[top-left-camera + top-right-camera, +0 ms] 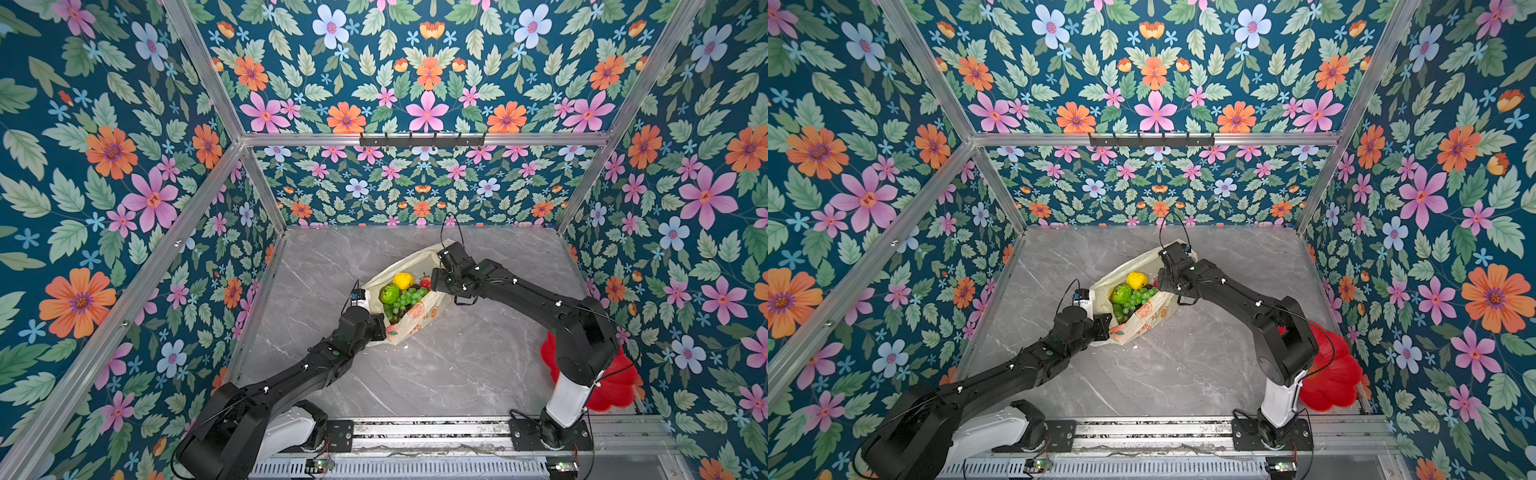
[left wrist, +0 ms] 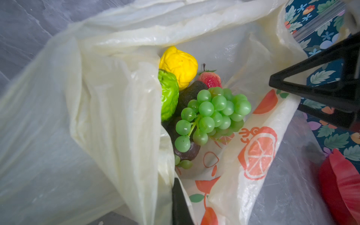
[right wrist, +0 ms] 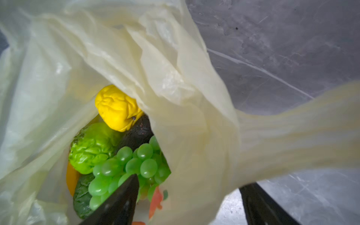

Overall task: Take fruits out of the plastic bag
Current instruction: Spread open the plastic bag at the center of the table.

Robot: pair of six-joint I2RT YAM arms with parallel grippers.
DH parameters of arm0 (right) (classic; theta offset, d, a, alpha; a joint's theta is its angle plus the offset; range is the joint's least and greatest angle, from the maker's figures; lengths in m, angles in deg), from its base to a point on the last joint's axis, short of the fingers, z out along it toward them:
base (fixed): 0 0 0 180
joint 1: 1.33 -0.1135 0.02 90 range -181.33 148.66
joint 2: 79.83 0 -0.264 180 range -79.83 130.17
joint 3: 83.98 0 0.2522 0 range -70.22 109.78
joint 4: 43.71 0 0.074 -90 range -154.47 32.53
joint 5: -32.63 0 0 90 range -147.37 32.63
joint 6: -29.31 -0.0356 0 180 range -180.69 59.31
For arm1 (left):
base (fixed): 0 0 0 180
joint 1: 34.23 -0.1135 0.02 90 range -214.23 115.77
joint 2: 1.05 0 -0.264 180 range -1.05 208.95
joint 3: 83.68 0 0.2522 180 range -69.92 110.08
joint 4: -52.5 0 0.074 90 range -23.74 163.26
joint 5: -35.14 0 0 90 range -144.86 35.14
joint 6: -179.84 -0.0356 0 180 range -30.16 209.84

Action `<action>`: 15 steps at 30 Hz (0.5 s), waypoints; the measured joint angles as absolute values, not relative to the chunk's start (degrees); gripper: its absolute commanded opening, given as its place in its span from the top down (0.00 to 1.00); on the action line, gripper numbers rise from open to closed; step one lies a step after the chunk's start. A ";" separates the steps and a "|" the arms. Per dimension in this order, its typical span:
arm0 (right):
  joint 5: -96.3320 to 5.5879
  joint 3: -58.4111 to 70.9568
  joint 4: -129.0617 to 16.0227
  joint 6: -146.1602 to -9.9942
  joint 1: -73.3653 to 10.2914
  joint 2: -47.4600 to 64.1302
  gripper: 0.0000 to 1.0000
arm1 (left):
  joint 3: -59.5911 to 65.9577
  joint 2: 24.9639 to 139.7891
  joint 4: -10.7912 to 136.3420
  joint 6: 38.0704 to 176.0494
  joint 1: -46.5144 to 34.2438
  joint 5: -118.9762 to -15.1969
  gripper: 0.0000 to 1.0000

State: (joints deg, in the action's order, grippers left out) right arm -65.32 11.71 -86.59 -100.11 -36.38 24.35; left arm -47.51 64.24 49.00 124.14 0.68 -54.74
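The plastic bag (image 1: 415, 322) lies mid-table with its mouth held apart. Inside it show a yellow lemon (image 1: 403, 280), a green apple (image 2: 168, 97), a green grape bunch (image 2: 212, 113), a red strawberry (image 2: 211, 79) and a dark avocado (image 3: 136, 134). My left gripper (image 2: 175, 206) is shut on the bag's near rim. My right gripper (image 3: 191, 202) stands open at the far rim. One of its fingers (image 3: 120, 200) is inside over the grapes and the other is outside, with the bag's wall draped between them.
A red flower-shaped plate (image 1: 615, 386) sits at the table's right edge, partly behind my right arm. Grey marble tabletop (image 1: 457, 365) lies in front of the bag. Floral walls enclose the back and both sides.
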 measured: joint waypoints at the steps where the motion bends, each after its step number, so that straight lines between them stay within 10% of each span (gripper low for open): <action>1: -65.16 11.73 -86.62 -100.05 -36.36 24.55 0.38 | -47.57 64.24 49.15 124.17 0.70 -54.50 1.00; 7: -61.71 6.14 -83.99 -99.24 -34.59 21.49 0.81 | -48.05 64.27 49.39 125.32 0.73 -52.09 1.00; 15: -48.57 -12.44 -70.14 -99.50 -27.71 11.83 0.93 | -50.22 63.76 48.87 128.32 0.42 -49.75 1.00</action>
